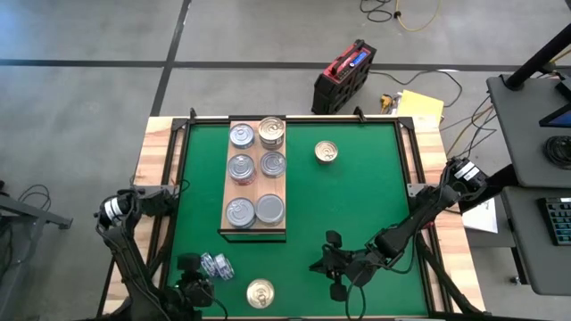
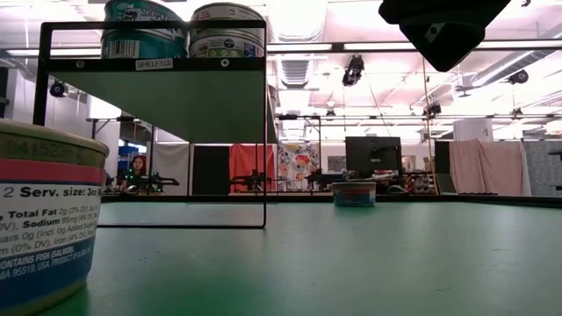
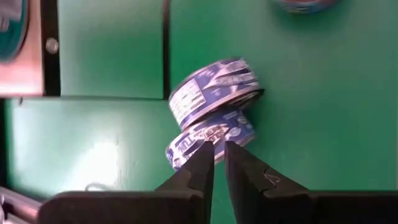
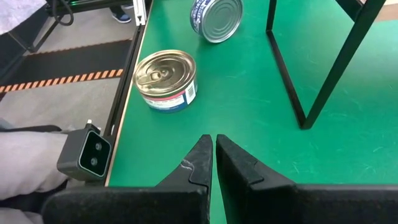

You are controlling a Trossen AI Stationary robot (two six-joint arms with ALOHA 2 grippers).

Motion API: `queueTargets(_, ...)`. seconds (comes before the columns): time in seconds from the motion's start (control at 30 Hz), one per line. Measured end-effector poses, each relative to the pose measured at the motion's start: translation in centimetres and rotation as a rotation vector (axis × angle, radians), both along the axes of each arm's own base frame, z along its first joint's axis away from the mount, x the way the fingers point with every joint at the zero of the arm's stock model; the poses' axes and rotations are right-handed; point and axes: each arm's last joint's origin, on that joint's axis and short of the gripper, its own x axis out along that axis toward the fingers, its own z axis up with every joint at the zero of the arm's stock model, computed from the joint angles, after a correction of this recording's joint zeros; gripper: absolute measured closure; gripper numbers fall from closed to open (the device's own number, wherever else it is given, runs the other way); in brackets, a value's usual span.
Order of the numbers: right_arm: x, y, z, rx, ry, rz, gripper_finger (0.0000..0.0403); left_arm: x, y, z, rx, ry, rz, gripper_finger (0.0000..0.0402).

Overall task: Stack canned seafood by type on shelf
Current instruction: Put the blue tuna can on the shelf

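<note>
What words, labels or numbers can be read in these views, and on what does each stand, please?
"SHELF103": small sticker on the shelf front rail.
"2 Serv. size: 3oz", "Total Fat 2g", "Sodium 85mg": near can label.
Blue tipped cans: print too blurred to read.
Gold-lidded can: label unreadable.

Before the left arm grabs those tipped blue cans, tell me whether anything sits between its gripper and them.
Nothing visible does. The left gripper, fingers nearly together, points straight at the two tipped blue-labelled round tins, which lean against each other on the green table mat. Only bare mat lies between.

Shiny metal tins [image 1: 260,292], grained wooden shelf [image 1: 228,193], matt green mat [image 1: 357,196].
</note>
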Motion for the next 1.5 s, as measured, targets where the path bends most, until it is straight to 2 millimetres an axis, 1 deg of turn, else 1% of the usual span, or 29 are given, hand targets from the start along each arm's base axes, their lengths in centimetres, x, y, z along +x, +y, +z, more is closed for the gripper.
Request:
queueTargets(0.07, 0.0, 0.0, 0.0, 0.000, 0.000, 0.000, 0.0390, 0.1, 0.4, 0.8, -0.017, 0.009, -0.048, 0.0370)
queueTargets(0.17, 0.0, 0.0, 0.0, 0.001, 0.001, 0.001, 0.0390, 0.0, 1.2, 2.4, -0.056, 0.031, -0.110, 0.0367)
queueTargets(0.3, 0.0, 0.0, 0.0, 0.000, 0.001, 0.002, 0.0390, -0.5, 2.6, 4.8, -0.137, -0.021, -0.131, 0.0383)
queueTargets(0.37, 0.0, 0.0, 0.0, -0.004, 0.001, 0.004, 0.0390, -0.6, 3.2, 5.2, -0.173, -0.044, -0.141, 0.0395)
queueTargets(0.53, 0.0, 0.0, 0.0, -0.012, 0.001, 0.008, 0.0390, -0.5, 4.7, 4.3, -0.204, -0.038, -0.178, 0.0401)
queueTargets(0.73, 0.0, 0.0, 0.0, -0.024, 0.000, 0.015, 0.0390, -0.1, 6.1, 2.3, -0.251, 0.077, -0.226, 0.0401)
queueTargets(0.87, 0.0, 0.0, 0.0, -0.025, -0.002, 0.015, 0.0390, 0.0, 6.7, 1.6, -0.229, 0.150, -0.312, 0.0401)
queueTargets(1.13, 0.1, -0.2, 0.1, -0.038, -0.009, 0.008, 0.0390, 0.2, 7.0, 1.3, -0.142, 0.217, -0.537, 0.0401)
queueTargets(1.23, 0.2, -0.3, 0.1, -0.037, -0.012, 0.004, 0.0390, 0.4, 7.1, 1.2, -0.160, 0.235, -0.538, 0.0401)
queueTargets(1.33, 0.3, -0.4, 0.1, -0.037, -0.012, 0.001, 0.0390, 0.7, 7.6, 0.7, -0.261, 0.329, -0.508, 0.0402)
queueTargets(1.4, 0.4, -0.5, 0.1, -0.040, -0.012, -0.001, 0.0390, 1.0, 7.9, 0.2, -0.275, 0.339, -0.503, 0.0402)
queueTargets(1.5, 0.5, -0.7, 0.1, -0.048, -0.012, -0.004, 0.0390, 1.6, 8.3, -0.4, -0.273, 0.344, -0.548, 0.0402)
